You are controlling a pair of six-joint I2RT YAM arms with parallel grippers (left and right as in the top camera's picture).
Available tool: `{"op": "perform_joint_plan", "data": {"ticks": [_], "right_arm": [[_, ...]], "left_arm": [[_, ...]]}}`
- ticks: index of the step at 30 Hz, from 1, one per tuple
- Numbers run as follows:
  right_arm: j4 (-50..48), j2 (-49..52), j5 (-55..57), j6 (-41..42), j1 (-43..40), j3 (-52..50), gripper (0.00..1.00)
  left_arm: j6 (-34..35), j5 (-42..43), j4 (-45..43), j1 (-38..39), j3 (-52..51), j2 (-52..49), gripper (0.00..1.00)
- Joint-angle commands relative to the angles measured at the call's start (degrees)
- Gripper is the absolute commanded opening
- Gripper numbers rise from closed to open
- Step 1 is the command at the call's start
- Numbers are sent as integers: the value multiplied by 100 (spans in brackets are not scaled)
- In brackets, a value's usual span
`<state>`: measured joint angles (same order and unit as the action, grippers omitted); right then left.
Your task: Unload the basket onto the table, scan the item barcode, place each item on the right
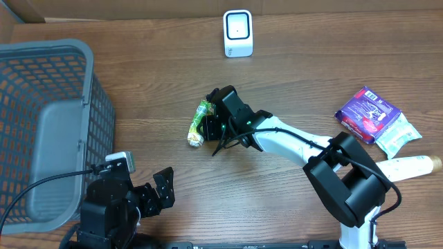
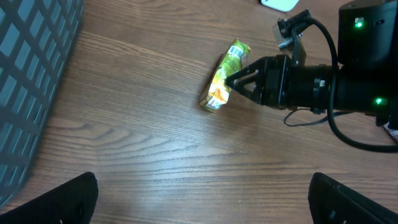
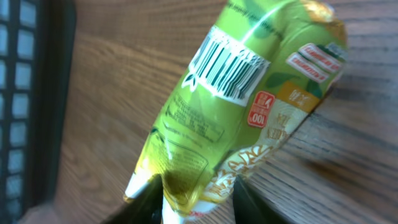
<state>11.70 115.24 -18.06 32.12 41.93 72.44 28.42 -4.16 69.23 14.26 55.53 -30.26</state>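
Wooden desk (image 1: 277, 83) is carrying the green packet (image 1: 198, 124), right fingers (image 3: 252, 202) straddling its end, grip unclear, left fingers (image 2: 62, 199) standing spread wide, so I'd be pinching firmly and turning the barcode (image 3: 227, 71) toward the scanner (image 1: 237, 32).

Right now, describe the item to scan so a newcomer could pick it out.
Start at the white scanner at the far edge of the table and come toward the robot. The small green snack packet lies mid-table; the other packets, far right, are purple and pale.

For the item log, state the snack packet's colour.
Snack packet: yellow-green with a white barcode patch; clearest in the right wrist view.
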Motion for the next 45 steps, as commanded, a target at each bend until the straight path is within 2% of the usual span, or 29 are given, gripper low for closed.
{"op": "perform_joint_plan", "data": {"ticks": [1, 7, 13, 19, 26, 33, 40, 45], "right_arm": [[197, -140, -280, -116, -52, 389, 52], [415, -179, -256, -203, -24, 573, 75], [487, 81, 699, 551, 146, 564, 76], [243, 352, 901, 890, 282, 564, 73], [258, 570, 905, 1403, 376, 557, 60], [730, 577, 955, 1416, 380, 551, 37], [968, 577, 1207, 1342, 382, 468, 28], [962, 608, 1204, 605, 404, 468, 28]], "left_arm": [[-9, -72, -4, 2, 4, 33, 100], [-11, -72, -4, 2, 4, 33, 100], [-11, -72, -4, 2, 4, 33, 100], [-11, -72, -4, 2, 4, 33, 100], [-11, -72, -4, 2, 4, 33, 100], [-11, -72, -4, 2, 4, 33, 99], [-11, -72, -4, 2, 4, 33, 100], [-11, -72, -4, 2, 4, 33, 100]]}}
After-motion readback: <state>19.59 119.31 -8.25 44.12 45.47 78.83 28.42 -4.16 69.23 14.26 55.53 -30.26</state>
